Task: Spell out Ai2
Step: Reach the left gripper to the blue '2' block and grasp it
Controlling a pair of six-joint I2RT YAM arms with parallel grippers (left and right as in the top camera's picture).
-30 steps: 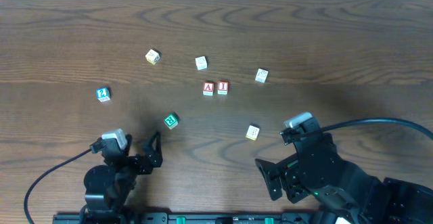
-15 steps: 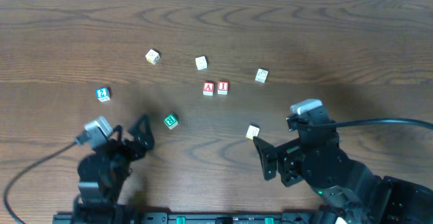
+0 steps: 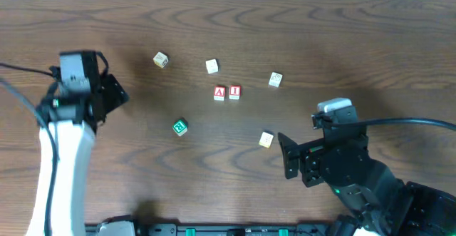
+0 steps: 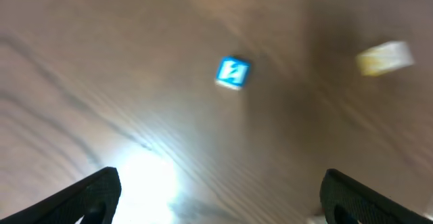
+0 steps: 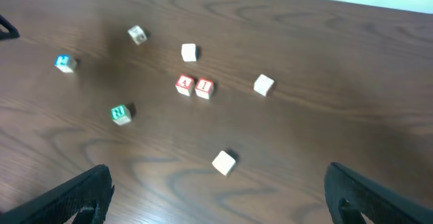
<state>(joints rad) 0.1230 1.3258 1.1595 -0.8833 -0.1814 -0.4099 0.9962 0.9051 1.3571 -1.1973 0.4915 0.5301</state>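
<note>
The dark brown wood-grain desk (image 3: 342, 29) meets a pale strip at its far edge; the white cube with red "A" (image 3: 219, 93) sits just beside the white cube with red "I" (image 3: 234, 92). The blue cube with white "2" (image 4: 233, 72) lies apart under the left jaws; these and the right jaws gape empty.

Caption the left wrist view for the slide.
Open left gripper over the wooden table, blue 2 cube ahead, blurred cream cube at upper right.
</note>
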